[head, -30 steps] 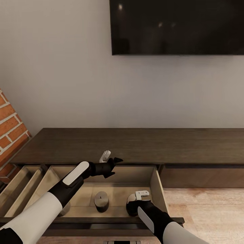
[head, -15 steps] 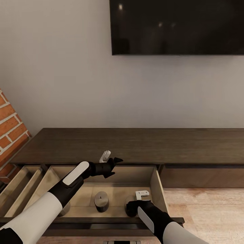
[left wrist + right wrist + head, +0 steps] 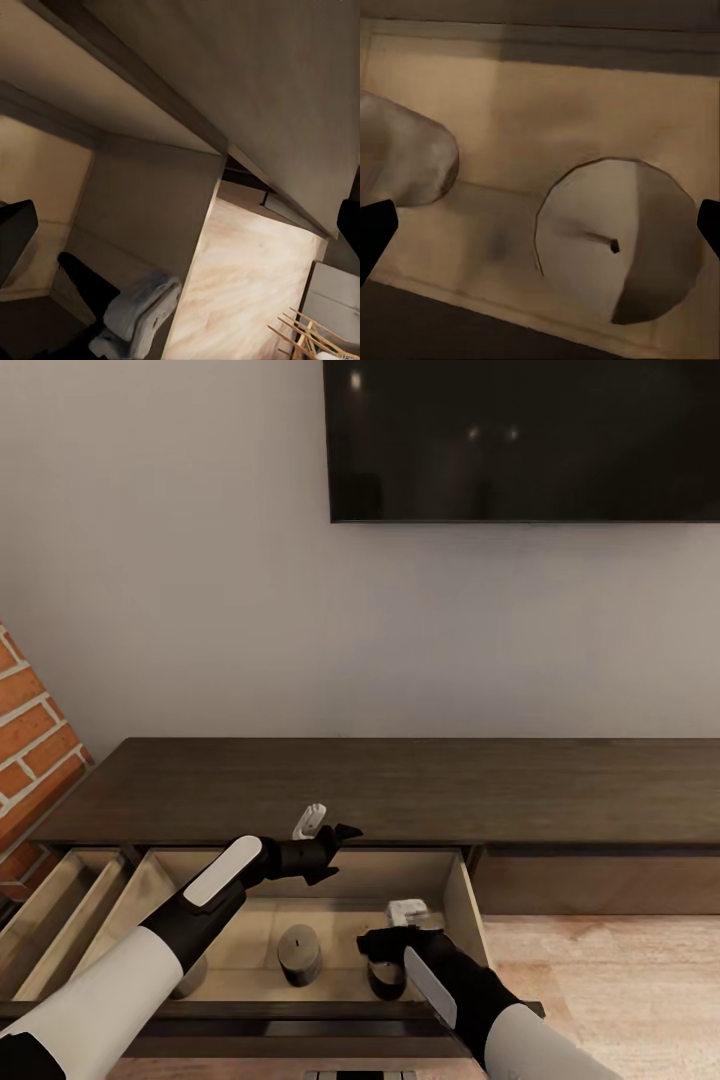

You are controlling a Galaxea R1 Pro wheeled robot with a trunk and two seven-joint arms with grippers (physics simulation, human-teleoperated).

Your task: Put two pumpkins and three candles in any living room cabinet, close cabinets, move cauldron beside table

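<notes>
Two candles standing upright on the floor of the open drawer [image 3: 455, 905] of the cabinet [image 3: 400, 785]: one candle [image 3: 299, 954] near the drawer's middle, a second candle [image 3: 385, 978] toward the drawer's right wall, close to its front edge. In the right wrist view, second candle [image 3: 615, 236] seen from above, flat cream top with a small dark wick, the first candle [image 3: 405, 161] off to one side, apart from it. Right gripper [image 3: 385, 950] poised just above the second candle, jaws spread wide, each dark fingertip [image 3: 375, 232] clear of the wax. Left gripper [image 3: 335, 840] raised over the drawer's back edge, by the cabinet top; whether open or closed cannot be told. Another open drawer [image 3: 60, 900] left of the first. Black TV [image 3: 520, 440] on the wall above the cabinet, red brick fireplace [image 3: 30, 750] at its left end.
</notes>
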